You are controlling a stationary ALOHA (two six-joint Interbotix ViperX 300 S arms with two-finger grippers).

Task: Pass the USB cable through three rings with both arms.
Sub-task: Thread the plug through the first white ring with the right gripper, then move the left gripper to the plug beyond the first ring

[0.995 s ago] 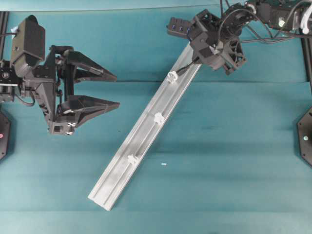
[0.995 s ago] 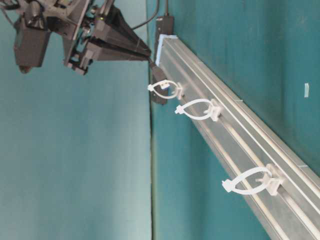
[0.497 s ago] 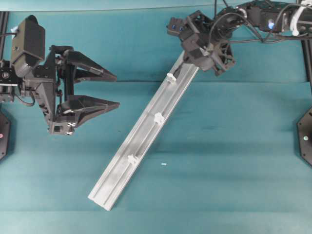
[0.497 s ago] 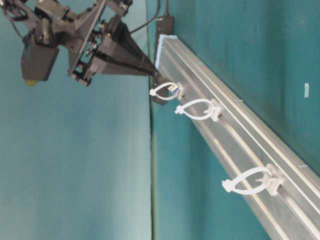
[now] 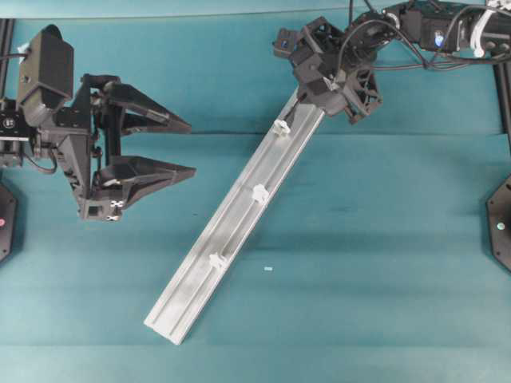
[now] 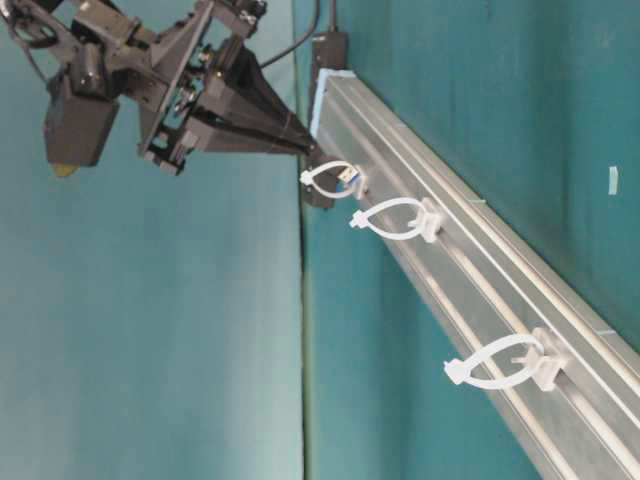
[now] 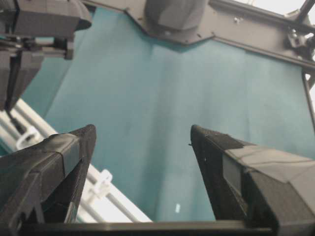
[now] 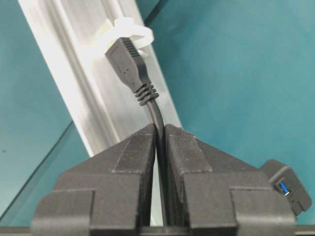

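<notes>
My right gripper [image 8: 160,129] is shut on the black USB cable [image 8: 153,110] just behind its plug [image 8: 130,64]. The plug's tip sits in the first of the three rings [image 8: 127,28], at the upper end of the silver rail [image 5: 239,214]. From table level, the plug's blue tip [image 6: 348,177] shows inside that ring [image 6: 322,181], right at the gripper [image 6: 305,148]. The other two rings [image 5: 260,192] [image 5: 215,260] hold nothing. My left gripper [image 5: 192,148] hovers open and empty, left of the rail; its wrist view shows the open gripper [image 7: 142,132] over cloth and part of the rail.
The black hub [image 5: 287,41] with blue sockets lies at the rail's upper end, under the right arm. A tiny white scrap [image 5: 268,268] lies on the teal cloth right of the rail. Black frame posts [image 5: 506,88] stand at both side edges.
My right gripper has swung down and to the left along the rail, bringing the plug's tip into the first ring. The left arm has not moved.
</notes>
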